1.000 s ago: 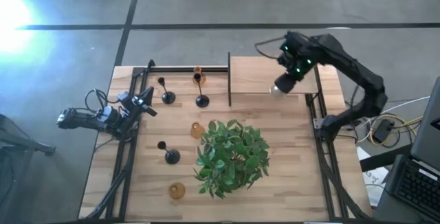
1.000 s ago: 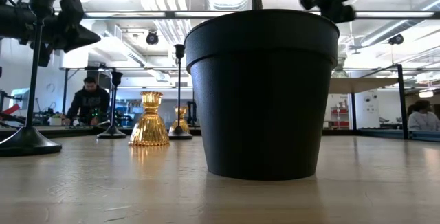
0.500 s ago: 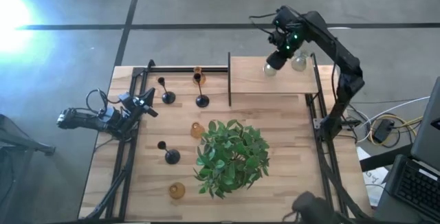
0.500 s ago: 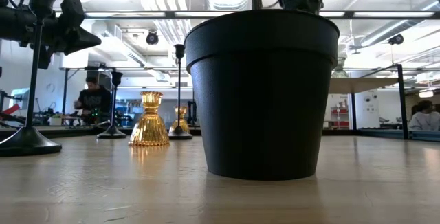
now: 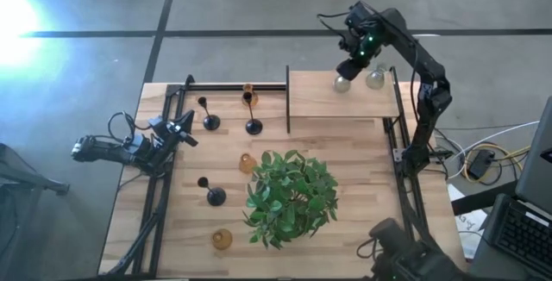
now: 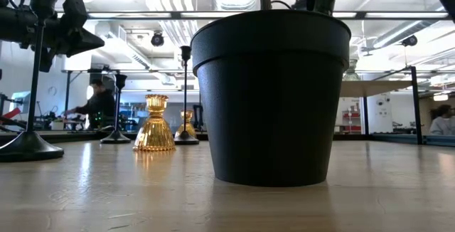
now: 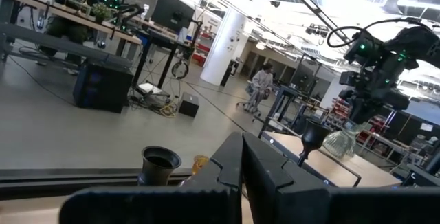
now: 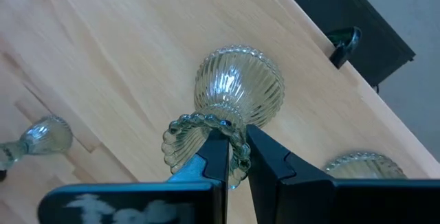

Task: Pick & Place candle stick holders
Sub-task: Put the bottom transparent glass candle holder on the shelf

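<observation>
My right gripper (image 5: 348, 67) hangs over the raised wooden shelf (image 5: 315, 100) at the table's far right, shut on a clear ribbed candle stick holder (image 5: 342, 83). A second clear one (image 5: 374, 78) stands on the shelf beside it. Black thin-stemmed holders (image 5: 210, 121) (image 5: 253, 126) (image 5: 215, 196) and amber ones (image 5: 248, 162) (image 5: 222, 239) stand on their bases on the table's left half, and another amber one (image 5: 248, 91) stands by the far rail. My left gripper (image 5: 185, 131) waits shut at the left edge, touching nothing. My right gripper holds the clear holder by its beaded top rim (image 8: 180, 138). One finger (image 8: 217, 152) stands inside the cup and the other (image 8: 269, 157) outside it. The fingers point down from above, and the bulbous body (image 8: 239, 86) hangs upright below them. Whether its base touches the shelf cannot be told.
A leafy green plant (image 5: 289, 196) in a black pot (image 6: 270, 97) fills the table's middle. Black frame rails run along the far left edge (image 5: 237, 86) and both sides. An upright black divider (image 5: 287, 100) bounds the shelf's left end. A person sits in the room beyond (image 6: 91, 107).
My right gripper has carried the clear holder toward the table's far edge and slightly left, across the shelf, sinking a little. It has stayed shut on the holder, which has stayed upright. It now hangs beside the second clear holder.
</observation>
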